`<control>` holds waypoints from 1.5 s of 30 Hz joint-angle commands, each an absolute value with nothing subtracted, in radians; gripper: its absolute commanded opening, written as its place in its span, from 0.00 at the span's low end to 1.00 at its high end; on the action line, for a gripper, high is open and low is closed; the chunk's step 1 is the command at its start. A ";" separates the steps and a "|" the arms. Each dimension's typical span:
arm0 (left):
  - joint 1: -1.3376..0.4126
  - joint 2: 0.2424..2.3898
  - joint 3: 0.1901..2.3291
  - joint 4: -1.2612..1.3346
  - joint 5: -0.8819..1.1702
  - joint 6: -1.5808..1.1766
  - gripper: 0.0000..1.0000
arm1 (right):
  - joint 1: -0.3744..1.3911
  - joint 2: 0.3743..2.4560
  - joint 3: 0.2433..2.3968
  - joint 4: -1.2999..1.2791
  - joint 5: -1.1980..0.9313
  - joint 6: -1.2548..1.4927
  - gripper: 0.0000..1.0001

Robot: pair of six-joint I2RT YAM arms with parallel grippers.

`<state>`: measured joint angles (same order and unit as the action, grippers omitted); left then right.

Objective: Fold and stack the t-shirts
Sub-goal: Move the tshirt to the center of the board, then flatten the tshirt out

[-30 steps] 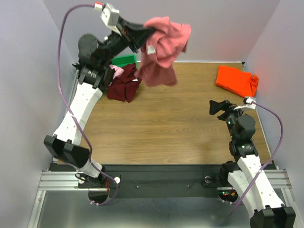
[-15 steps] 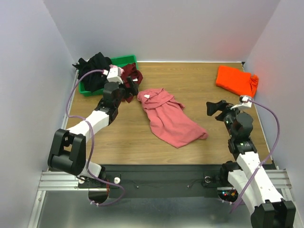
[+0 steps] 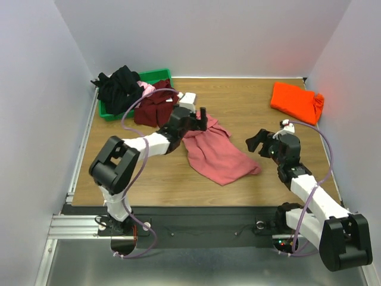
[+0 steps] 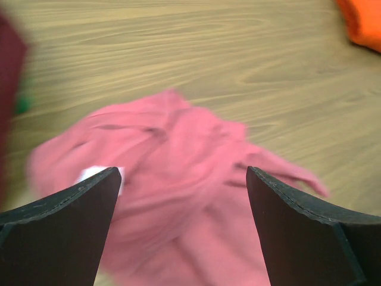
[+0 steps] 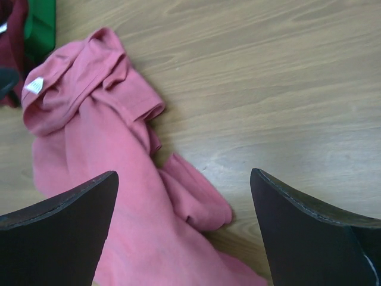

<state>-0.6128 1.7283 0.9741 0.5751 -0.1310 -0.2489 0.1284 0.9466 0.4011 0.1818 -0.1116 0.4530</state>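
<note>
The crumpled salmon-pink cotton t-shirt (image 3: 214,154) lies on the wooden surface (image 3: 244,110) between the left claw (image 3: 198,117) and the right claw (image 3: 257,140), both spread wide and empty. A dark maroon shirt (image 3: 152,108) and a black shirt (image 3: 119,87) are heaped at the green plastic bin (image 3: 157,75). A bright orange shirt (image 3: 294,101) lies far right.

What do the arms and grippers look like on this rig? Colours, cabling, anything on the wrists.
The left arm and right arm have white link shells and bulky black joints. A thin purple cable loops loosely along each, ending at a small white block at the wrist. The left gripper and right gripper each have two broad matte-black fingers, no markings visible.
</note>
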 commanded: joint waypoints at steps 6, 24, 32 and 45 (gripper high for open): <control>-0.738 1.910 1.241 0.615 -0.038 -0.235 0.98 | 0.152 0.882 0.414 0.186 -0.075 0.462 0.97; -0.815 2.114 1.456 0.373 -0.141 -0.216 0.79 | 0.153 0.879 0.385 0.213 -0.089 0.462 0.98; -0.816 2.137 1.480 0.370 -0.155 -0.209 0.14 | 0.153 0.874 0.382 0.212 -0.089 0.463 0.98; -0.752 1.889 1.459 0.345 -0.281 -0.126 0.04 | 0.221 1.060 0.449 0.225 -0.163 0.422 0.94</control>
<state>-0.7879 2.0747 1.4635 0.2897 -0.2146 -0.1658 0.1802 1.0195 0.3923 0.1791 -0.1322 0.4461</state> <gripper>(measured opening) 0.120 0.945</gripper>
